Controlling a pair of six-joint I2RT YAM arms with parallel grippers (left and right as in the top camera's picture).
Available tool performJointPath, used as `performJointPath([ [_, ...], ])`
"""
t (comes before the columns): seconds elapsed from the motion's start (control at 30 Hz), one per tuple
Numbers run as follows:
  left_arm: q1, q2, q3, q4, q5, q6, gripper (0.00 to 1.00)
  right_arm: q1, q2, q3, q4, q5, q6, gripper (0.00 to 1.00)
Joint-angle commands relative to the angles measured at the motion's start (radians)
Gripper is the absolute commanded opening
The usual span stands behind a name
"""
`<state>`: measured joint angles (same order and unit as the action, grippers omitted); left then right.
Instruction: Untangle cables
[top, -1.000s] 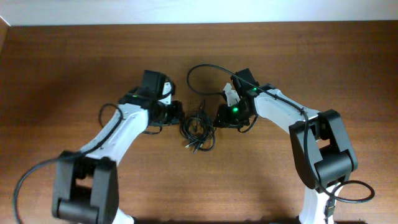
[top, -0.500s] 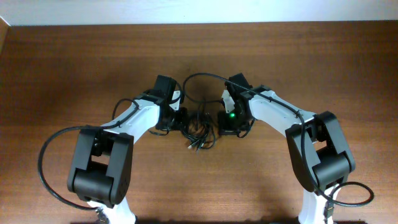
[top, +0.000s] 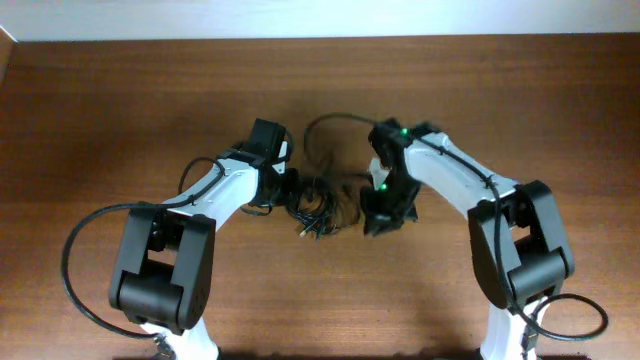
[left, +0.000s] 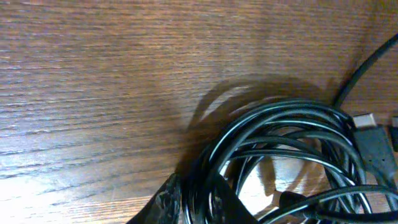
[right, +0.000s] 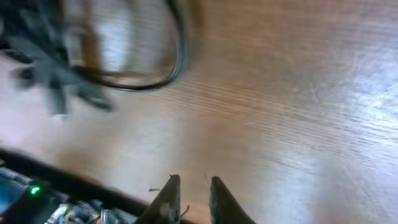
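Overhead: the right pincer (top: 374, 222) has swung off the cables (top: 318, 205) toward the lower right and now sits a bit apart from the knot. The left pincer (top: 287, 190) stays parked on the knot's left edge. The pile is mid-frame on the surface (top: 500, 90) and looks just as knotted to me.

Left wrist: the cables (left: 280, 143) fill the lower right, with a silver plug (left: 364, 119) at the right edge. One fingertip (left: 166, 198) is right against the strands, but I can't tell if it's clamped on them.

Right wrist: blurry. The right pincer (right: 191, 190) is pinched nearly together on nothing, with the cables (right: 180, 43) up in the upper left. I'm guessing that pull slipped, so it needs a fresh grab.
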<state>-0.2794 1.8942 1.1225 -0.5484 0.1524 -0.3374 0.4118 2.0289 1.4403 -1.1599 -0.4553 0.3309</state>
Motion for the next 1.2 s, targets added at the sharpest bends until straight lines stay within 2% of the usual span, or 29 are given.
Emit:
performJointPath([
  [0.0,0.007,0.038,-0.023,-0.009,-0.071,-0.014,0.2,0.008,-0.013,0.123,0.014,-0.016,-0.022,0.26],
  [0.03,0.007,0.038,-0.023,-0.009,-0.071,-0.014,0.2,0.014,-0.013,0.124,0.05,-0.013,-0.032,0.36],
  [0.07,0.007,0.038,-0.023,-0.009,-0.071,-0.014,0.18,0.016,-0.013,0.122,0.09,0.001,-0.032,0.4],
  [0.17,0.007,0.038,-0.023,-0.009,-0.071,-0.014,0.1,0.023,-0.012,0.114,0.154,0.003,-0.032,0.43],
  [0.27,0.007,0.038,-0.023,-0.009,-0.07,-0.014,0.06,0.053,-0.01,0.111,0.199,0.034,-0.031,0.45],
  [0.33,0.007,0.038,-0.023,-0.009,-0.067,-0.014,0.1,0.074,-0.008,0.109,0.249,0.107,-0.025,0.45],
  [0.4,0.007,0.038,-0.023,-0.01,-0.067,-0.014,0.26,0.081,-0.007,0.109,0.28,0.175,0.003,0.45],
  [0.47,0.007,0.038,-0.023,-0.01,-0.068,-0.014,0.26,0.082,-0.006,0.107,0.277,0.172,0.003,0.45],
  [0.6,0.007,0.038,-0.023,-0.009,-0.068,-0.014,0.26,0.126,-0.006,0.085,0.254,0.18,0.002,0.44],
  [0.73,0.007,0.038,-0.023,-0.009,-0.068,-0.014,0.22,0.149,-0.006,-0.002,0.322,0.179,0.003,0.42],
  [0.8,0.007,0.038,-0.023,-0.009,-0.068,-0.014,0.17,0.15,-0.006,-0.037,0.343,0.179,0.003,0.37],
  [0.87,0.007,0.038,-0.023,-0.009,-0.068,-0.014,0.15,0.15,-0.006,-0.047,0.357,0.179,0.003,0.23],
  [0.93,0.007,0.038,-0.023,-0.009,-0.068,-0.014,0.15,0.15,-0.006,-0.047,0.372,0.179,0.003,0.18],
  [1.0,0.007,0.038,-0.023,-0.009,-0.068,-0.014,0.15,0.15,-0.006,-0.047,0.381,0.176,0.017,0.19],
  [1.07,0.007,0.038,-0.023,-0.009,-0.068,-0.014,0.15,0.151,-0.006,-0.047,0.391,0.176,0.018,0.27],
  [1.13,0.007,0.038,-0.023,-0.009,-0.067,-0.014,0.14,0.151,-0.006,-0.049,0.402,0.176,0.019,0.27],
  [1.17,0.007,0.038,-0.023,-0.009,-0.066,-0.018,0.13,0.151,-0.006,-0.049,0.402,0.176,0.018,0.23],
])
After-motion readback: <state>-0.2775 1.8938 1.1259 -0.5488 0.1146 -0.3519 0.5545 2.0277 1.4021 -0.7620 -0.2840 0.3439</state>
